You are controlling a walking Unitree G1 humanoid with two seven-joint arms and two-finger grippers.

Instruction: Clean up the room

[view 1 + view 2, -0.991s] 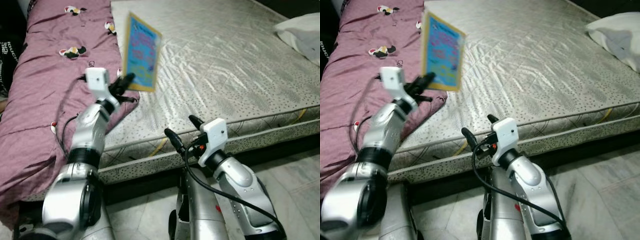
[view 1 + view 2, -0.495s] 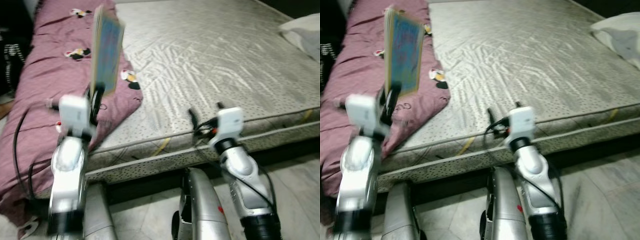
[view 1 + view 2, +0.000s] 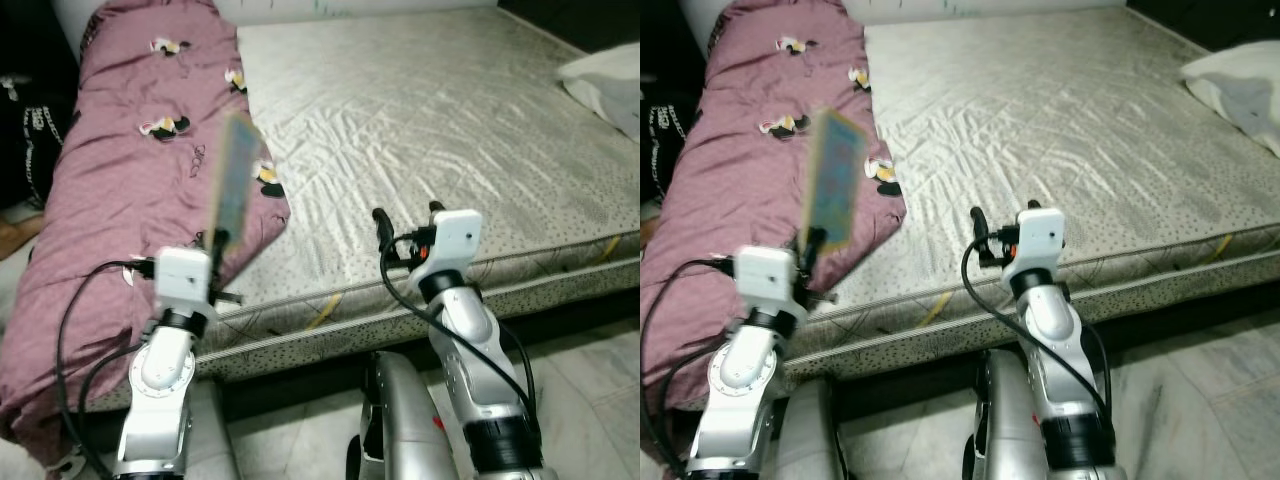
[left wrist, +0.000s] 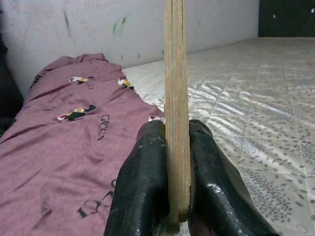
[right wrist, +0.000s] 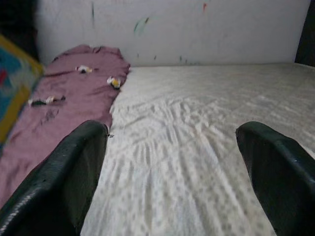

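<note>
My left gripper (image 3: 217,240) is shut on the lower edge of a thin book (image 3: 236,177) with a yellow border and blue cover, held upright and nearly edge-on above the purple blanket (image 3: 120,190). In the left wrist view the book (image 4: 176,98) stands pinched between both black fingers (image 4: 142,191). My right gripper (image 3: 405,215) is open with nothing between its fingers, raised over the near edge of the mattress (image 3: 430,110). In the right wrist view the right gripper's fingers (image 5: 64,172) stand wide apart, with the book (image 5: 12,88) showing at one side.
A rumpled purple blanket with small cartoon prints covers the bed's left side. A white pillow (image 3: 610,80) lies at the far right. Dark items (image 3: 30,140) sit on the floor left of the bed. Pale tiled floor (image 3: 590,380) runs below the bed's edge.
My left arm has drawn back toward me and lowered, turning the book from face-on to almost edge-on. The right gripper rose to the mattress edge. The camera view shifted too.
</note>
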